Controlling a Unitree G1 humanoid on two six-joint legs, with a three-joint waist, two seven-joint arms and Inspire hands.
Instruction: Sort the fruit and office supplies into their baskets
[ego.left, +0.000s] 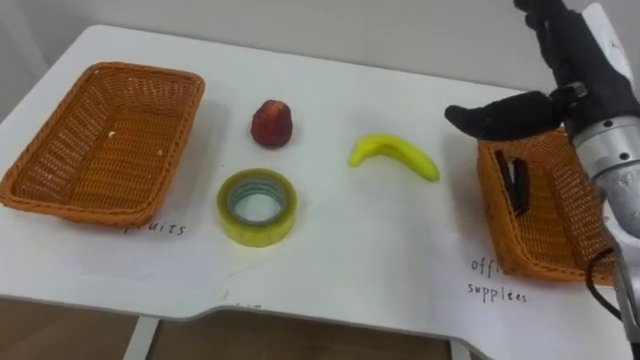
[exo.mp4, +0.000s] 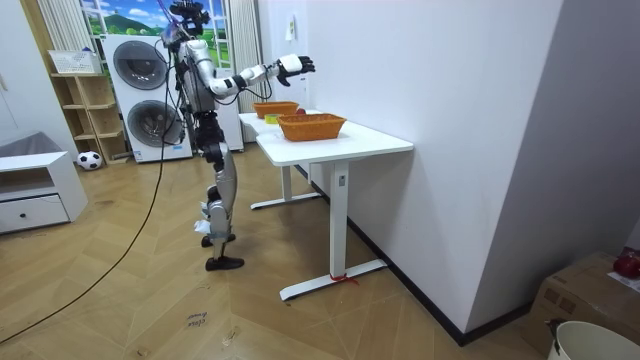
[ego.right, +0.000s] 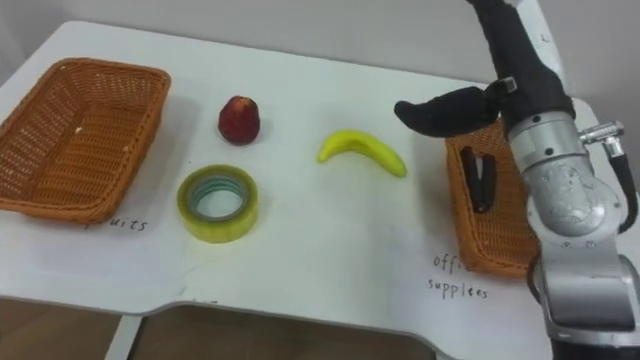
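Note:
A red fruit (ego.left: 271, 123), a yellow banana (ego.left: 394, 155) and a yellow roll of tape (ego.left: 257, 206) lie on the white table between two wicker baskets. The left basket (ego.left: 100, 140) has nothing in it, with "fruits" handwritten beside it. The right basket (ego.left: 550, 215), labelled "office supplies", holds a black office item (ego.left: 515, 182). My right hand (ego.left: 565, 85) hovers open above the right basket's far left corner, thumb pointing toward the banana, holding nothing. In the room view I stand at the table's long side with my right hand (exo.mp4: 293, 65) raised over it.
The white table (ego.left: 380, 260) has bare room in front of the banana and the tape. Its near edge runs along the bottom of the eye views. A white wall stands just behind the table's far edge.

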